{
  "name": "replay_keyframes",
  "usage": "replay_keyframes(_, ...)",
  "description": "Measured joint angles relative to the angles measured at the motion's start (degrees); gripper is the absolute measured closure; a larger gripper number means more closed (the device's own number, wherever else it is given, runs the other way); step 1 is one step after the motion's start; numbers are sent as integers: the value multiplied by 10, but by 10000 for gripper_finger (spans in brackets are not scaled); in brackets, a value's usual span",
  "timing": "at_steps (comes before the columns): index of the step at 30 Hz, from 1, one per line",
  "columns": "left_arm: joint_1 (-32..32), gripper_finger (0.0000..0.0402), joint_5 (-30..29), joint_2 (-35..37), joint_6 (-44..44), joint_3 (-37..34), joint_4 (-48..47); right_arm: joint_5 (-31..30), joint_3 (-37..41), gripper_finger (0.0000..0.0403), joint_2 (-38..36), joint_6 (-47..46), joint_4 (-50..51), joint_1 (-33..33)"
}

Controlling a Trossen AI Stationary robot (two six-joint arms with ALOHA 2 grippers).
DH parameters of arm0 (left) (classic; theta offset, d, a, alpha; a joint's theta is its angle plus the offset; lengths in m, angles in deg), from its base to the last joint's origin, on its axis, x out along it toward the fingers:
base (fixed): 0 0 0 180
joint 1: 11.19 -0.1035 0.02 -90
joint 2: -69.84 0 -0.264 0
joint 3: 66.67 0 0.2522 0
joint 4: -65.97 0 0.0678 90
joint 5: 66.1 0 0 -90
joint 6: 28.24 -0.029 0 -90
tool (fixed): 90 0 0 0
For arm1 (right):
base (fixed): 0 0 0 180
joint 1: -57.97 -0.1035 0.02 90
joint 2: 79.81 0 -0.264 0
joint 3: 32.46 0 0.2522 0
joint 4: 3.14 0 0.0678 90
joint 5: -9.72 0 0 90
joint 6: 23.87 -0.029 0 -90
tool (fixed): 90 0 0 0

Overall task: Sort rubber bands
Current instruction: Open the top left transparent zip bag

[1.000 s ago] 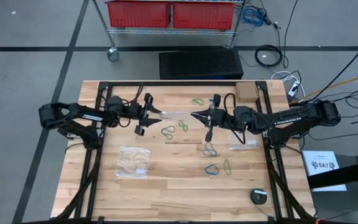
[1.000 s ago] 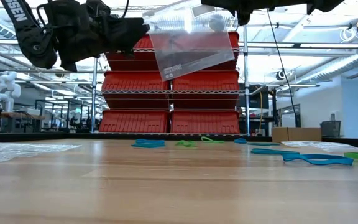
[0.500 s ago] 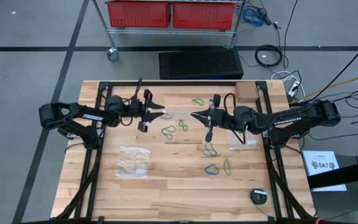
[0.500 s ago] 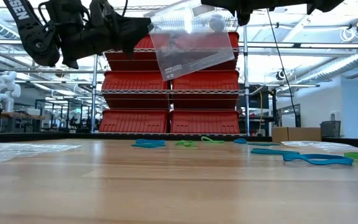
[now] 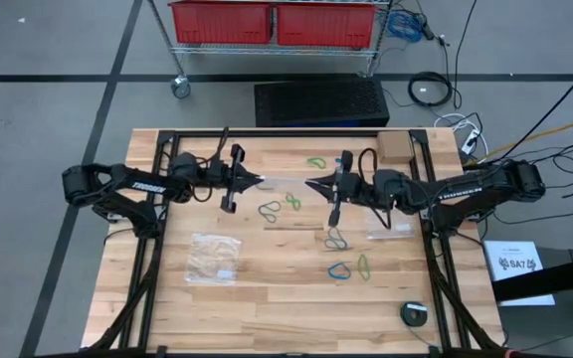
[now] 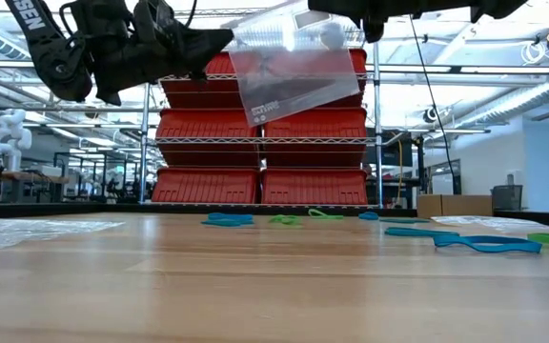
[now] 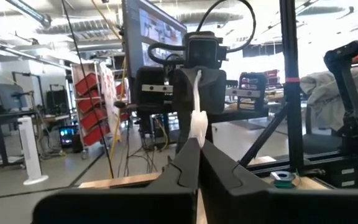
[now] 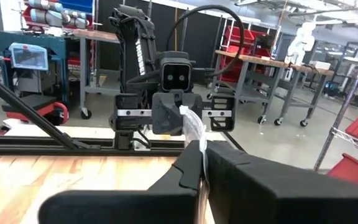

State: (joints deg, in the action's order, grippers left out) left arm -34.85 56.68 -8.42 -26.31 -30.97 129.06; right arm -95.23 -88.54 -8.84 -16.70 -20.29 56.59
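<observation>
A clear plastic bag [image 6: 289,59] is held stretched in the air between the two end effectors, well above the counter [image 5: 267,298]. The left end effector [image 5: 257,180] is closed tight on the bag's left edge, and the right end effector [image 5: 309,183] is pinched shut on its right edge; in both wrist views the fingers are seen pressed together on a thin white strip of plastic. The bag's long axis is thus run left to right between the arms.

The rubber bands [image 5: 338,240] are left lying loose on the counter: a green and a teal one [image 5: 280,206] just nearer than the bag, one green [image 5: 316,162] farther off, and a cluster near the right arm. The right end effector is judged the closer to most bands. A second clear bag [image 5: 214,257] is seen lying flat at near left.
</observation>
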Motion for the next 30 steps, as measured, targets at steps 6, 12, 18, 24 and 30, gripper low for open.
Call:
replay_keyframes(6,-7,399,4,1,-36,0,-81,0,-11,352,-4,-6,63,12)
replay_keyframes(12,-11,400,4,0,-75,0,-184,14,-62,291,13,-25,168,33)
replay_keyframes(18,-11,400,3,1,-99,0,-196,79,-130,272,99,-35,199,52)
replay_keyframes(24,-11,401,3,1,-98,1,-212,77,-221,284,205,-32,258,59)
replay_keyframes(30,-11,401,0,1,-105,1,-219,78,-298,286,263,-25,300,59)
